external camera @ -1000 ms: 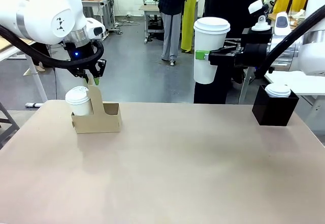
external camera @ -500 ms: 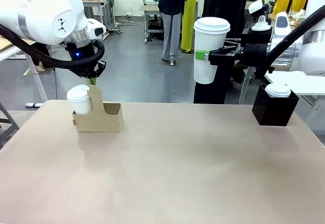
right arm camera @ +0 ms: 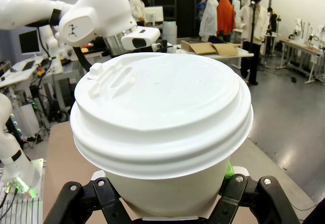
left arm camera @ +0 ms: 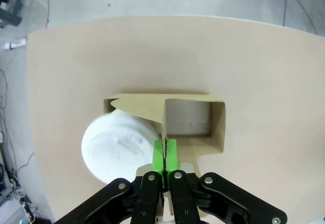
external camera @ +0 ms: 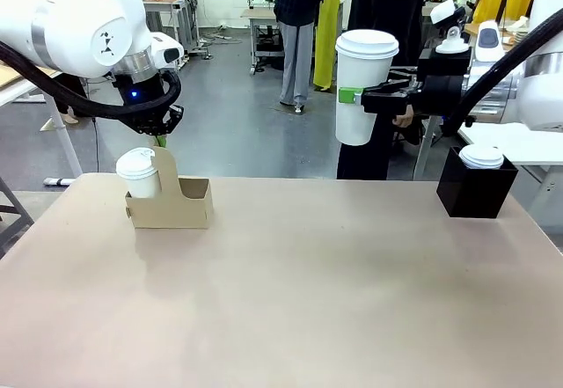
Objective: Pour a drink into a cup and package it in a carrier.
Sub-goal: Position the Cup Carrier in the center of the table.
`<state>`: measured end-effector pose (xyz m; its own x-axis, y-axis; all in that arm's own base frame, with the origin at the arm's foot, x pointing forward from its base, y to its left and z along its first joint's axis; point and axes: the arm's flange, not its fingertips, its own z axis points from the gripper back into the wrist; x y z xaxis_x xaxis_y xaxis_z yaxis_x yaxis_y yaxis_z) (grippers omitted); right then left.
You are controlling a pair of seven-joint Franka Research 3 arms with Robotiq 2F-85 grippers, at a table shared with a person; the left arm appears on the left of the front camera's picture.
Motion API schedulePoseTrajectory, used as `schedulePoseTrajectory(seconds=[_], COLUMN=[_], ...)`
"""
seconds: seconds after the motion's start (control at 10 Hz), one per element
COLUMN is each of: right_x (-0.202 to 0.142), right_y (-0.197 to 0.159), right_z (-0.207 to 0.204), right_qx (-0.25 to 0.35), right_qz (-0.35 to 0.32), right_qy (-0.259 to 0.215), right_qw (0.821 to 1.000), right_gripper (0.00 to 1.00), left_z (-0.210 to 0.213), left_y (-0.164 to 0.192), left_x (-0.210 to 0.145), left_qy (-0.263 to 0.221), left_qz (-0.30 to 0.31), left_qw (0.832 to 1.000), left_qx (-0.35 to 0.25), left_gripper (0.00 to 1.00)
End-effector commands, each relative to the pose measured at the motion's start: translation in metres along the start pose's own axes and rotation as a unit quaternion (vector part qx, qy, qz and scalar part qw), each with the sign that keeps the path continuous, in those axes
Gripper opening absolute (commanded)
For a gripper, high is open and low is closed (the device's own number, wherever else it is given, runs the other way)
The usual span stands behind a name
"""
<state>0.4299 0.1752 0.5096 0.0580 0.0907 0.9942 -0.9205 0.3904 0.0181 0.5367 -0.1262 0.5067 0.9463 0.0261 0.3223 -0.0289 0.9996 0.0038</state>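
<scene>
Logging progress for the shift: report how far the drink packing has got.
Done: one lidded cup sits in a pocket of the carrier, and a second cup is already lidded. In hand: the right gripper holds that second cup in the air, while the left gripper is shut on the carrier's handle. Left: set the second cup into the empty pocket beside the handle.

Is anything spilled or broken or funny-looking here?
Nothing stands out. No spill on the beige table. One lidded white paper cup sits in the brown cardboard carrier; the right gripper holds a second lidded white cup upright in the air.
</scene>
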Motion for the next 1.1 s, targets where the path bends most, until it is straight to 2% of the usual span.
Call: schedulePoseTrajectory(seconds=[0.0, 0.2, 0.4, 0.8, 1.0], right_x=[0.004, 0.004, 0.004, 0.004, 0.004], right_y=[-0.001, -0.001, -0.001, -0.001, -0.001], right_z=[-0.004, -0.004, -0.004, -0.004, -0.004], right_qx=[-0.002, -0.002, -0.002, -0.002, -0.002], right_qz=[0.007, 0.007, 0.007, 0.007, 0.007], right_qy=[-0.002, -0.002, -0.002, -0.002, -0.002], right_qw=[1.0, 1.0, 1.0, 1.0, 1.0], right_gripper=[0.8, 0.8, 0.8, 0.8, 0.8], left_z=[0.03, 0.072, 0.098, 0.092, 0.081], left_y=[-0.003, -0.026, -0.077, -0.17, -0.196], left_x=[-0.02, -0.042, -0.077, -0.147, -0.177], left_qy=[-0.036, -0.062, -0.061, -0.005, -0.001], left_qz=[0.039, 0.056, 0.058, 0.047, 0.033], left_qw=[0.999, 0.997, 0.996, 0.999, 0.999], left_qx=[0.0, -0.007, -0.029, -0.026, -0.027], left_gripper=[0.02, 0.02, 0.02, 0.02, 0.02])
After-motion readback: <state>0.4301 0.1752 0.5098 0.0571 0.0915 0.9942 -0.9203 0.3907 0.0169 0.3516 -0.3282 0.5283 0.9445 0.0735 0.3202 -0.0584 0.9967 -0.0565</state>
